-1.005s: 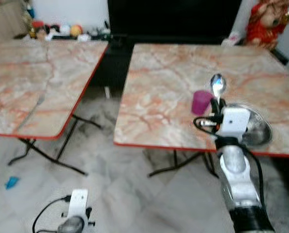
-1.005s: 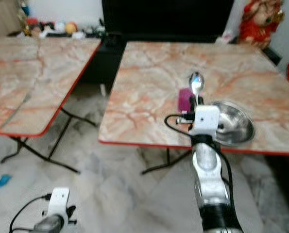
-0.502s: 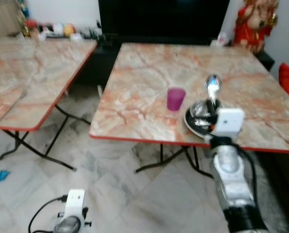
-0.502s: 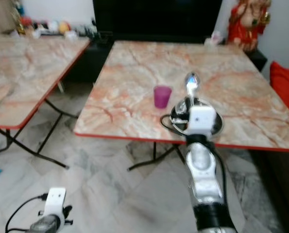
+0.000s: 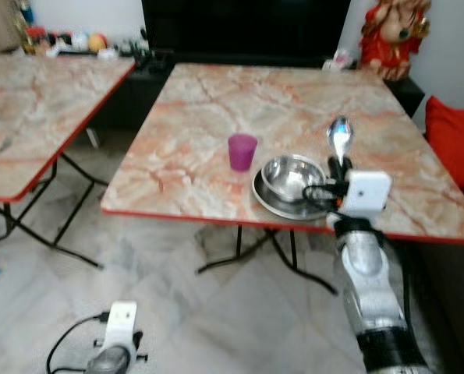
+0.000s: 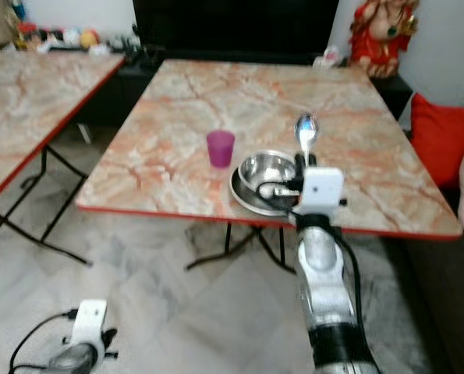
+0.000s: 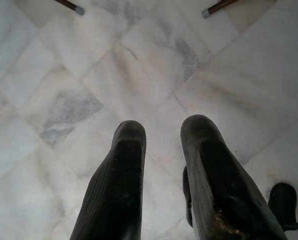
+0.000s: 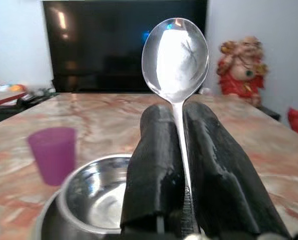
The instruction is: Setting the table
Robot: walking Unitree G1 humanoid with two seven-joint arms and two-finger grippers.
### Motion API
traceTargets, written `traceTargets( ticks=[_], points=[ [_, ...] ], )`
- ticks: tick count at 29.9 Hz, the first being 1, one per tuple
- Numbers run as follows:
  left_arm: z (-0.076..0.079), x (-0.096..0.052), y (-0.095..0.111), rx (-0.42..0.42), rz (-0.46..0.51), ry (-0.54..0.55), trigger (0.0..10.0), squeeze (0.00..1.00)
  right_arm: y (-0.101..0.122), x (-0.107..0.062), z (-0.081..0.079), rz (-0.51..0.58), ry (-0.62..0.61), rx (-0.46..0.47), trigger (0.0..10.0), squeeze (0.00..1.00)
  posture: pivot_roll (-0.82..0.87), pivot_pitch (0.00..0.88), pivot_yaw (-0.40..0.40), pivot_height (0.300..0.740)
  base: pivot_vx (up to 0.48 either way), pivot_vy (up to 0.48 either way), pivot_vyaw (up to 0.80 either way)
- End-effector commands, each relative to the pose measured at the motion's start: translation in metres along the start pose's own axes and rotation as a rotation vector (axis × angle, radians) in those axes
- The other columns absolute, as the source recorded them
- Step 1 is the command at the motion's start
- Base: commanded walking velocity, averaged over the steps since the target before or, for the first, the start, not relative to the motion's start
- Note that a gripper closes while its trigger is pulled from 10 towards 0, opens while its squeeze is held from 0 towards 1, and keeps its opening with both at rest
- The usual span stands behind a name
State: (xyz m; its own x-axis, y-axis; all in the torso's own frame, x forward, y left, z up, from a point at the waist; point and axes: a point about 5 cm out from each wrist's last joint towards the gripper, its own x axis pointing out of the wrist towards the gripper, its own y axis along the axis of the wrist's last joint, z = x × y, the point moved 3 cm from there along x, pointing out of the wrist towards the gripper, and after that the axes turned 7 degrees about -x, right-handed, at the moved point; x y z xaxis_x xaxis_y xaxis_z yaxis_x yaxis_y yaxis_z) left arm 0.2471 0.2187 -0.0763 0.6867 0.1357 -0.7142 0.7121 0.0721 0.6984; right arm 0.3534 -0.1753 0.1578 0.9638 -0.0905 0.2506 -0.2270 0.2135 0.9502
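My right gripper is shut on the handle of a silver spoon, held upright with its bowl uppermost. It hovers at the near edge of the marble-patterned table, just right of a steel bowl that sits in a steel plate. A purple cup stands on the table left of the bowl. My left gripper hangs low over the floor with a narrow gap between its fingers and nothing in it.
A second marble table stands to the left across a gap of tiled floor. A black TV is behind the table, a red figurine at its back right, a red cushion to the right.
The whole view has shifted as I moved towards the right-hand table. The bowl and plate, earlier behind my right wrist, now show to its left. The spoon stays gripped.
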Motion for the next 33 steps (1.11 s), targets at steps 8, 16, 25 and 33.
traceTargets(
  ticks=[8, 16, 25, 33],
  points=[
    [-0.0047, -0.0001, -0.0003, -0.017, -0.009, -0.001, 10.0, 0.0, 0.0033, 0.0022, 0.0011, 0.011, -0.025, 0.021, 10.0, 0.0, 0.04, 0.0, 0.021, 0.74, 0.0, 0.0, 0.0],
    [-0.0056, 0.0, -0.0003, -0.018, -0.013, 0.006, 10.0, 0.0, -0.0005, 0.004, 0.0035, -0.012, -0.037, 0.009, 10.0, 0.0, 0.05, 0.0, 0.017, 0.74, 0.202, 0.0, -0.44],
    [-0.005, -0.0002, -0.0013, -0.023, -0.013, 0.006, 10.0, 0.0, 0.0035, 0.0047, 0.0001, 0.006, -0.028, 0.017, 10.0, 0.0, 0.05, 0.0, 0.015, 0.74, 0.3, 0.0, 0.0],
    [-0.0041, -0.0002, -0.0012, -0.023, -0.012, 0.004, 10.0, 0.0, 0.0067, 0.0065, -0.0006, 0.022, -0.025, 0.021, 10.0, 0.0, 0.05, 0.0, 0.012, 0.74, 0.326, 0.0, 0.0]
  ],
)
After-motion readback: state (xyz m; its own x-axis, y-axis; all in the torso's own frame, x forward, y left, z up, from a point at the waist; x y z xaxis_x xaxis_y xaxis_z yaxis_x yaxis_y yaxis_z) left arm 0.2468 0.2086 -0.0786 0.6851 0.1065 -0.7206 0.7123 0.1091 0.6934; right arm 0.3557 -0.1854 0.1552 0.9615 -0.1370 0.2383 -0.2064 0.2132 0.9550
